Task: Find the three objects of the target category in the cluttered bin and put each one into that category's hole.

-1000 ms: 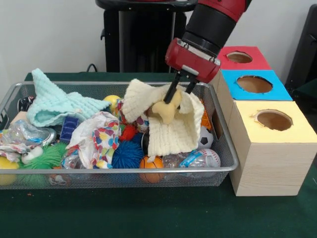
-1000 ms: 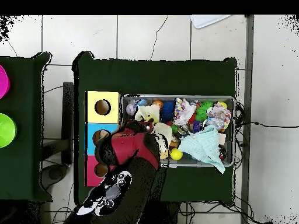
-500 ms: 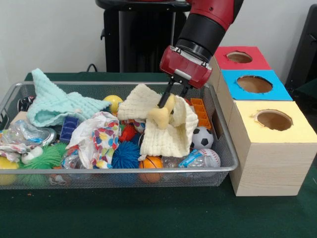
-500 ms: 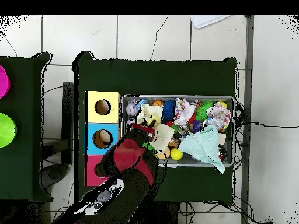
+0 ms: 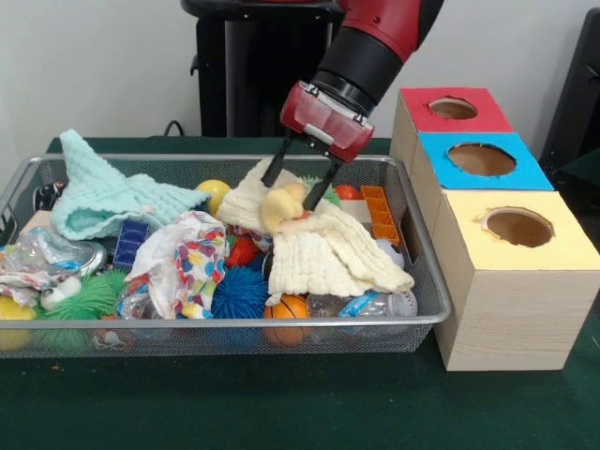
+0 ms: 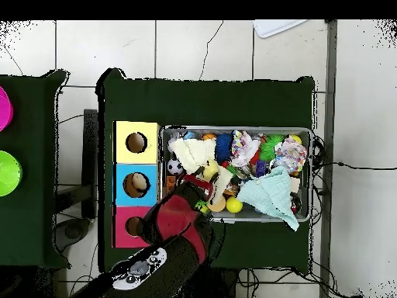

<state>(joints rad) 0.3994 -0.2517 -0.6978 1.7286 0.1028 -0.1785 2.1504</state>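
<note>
A: What has happened to the pale yellow bone-shaped toy?

B: A second ago the gripper was clamped on it, with the cream knitted cloth bunched around it and lifted off the pile. Now the fingers are spread wide on either side of the toy, which sits on top of the cloth in the wire bin, toward its back and nearer the boxes. The cloth has slumped and fanned out over the balls at the right end.

A: So nothing went into a hole?

B: No. The red box, blue box and yellow box stand beside the bin, and the toy was let go inside it. That reads as a release or a slip, so a regrasp seems needed.

A: How would these things handle?

B: The toy looks smooth and rounded, probably soft rubber. The cloth is ribbed, limp and prone to snagging. Round them lie a blue spiky ball, a small basketball, a mint knitted cloth and a patterned crinkly bag.
</note>
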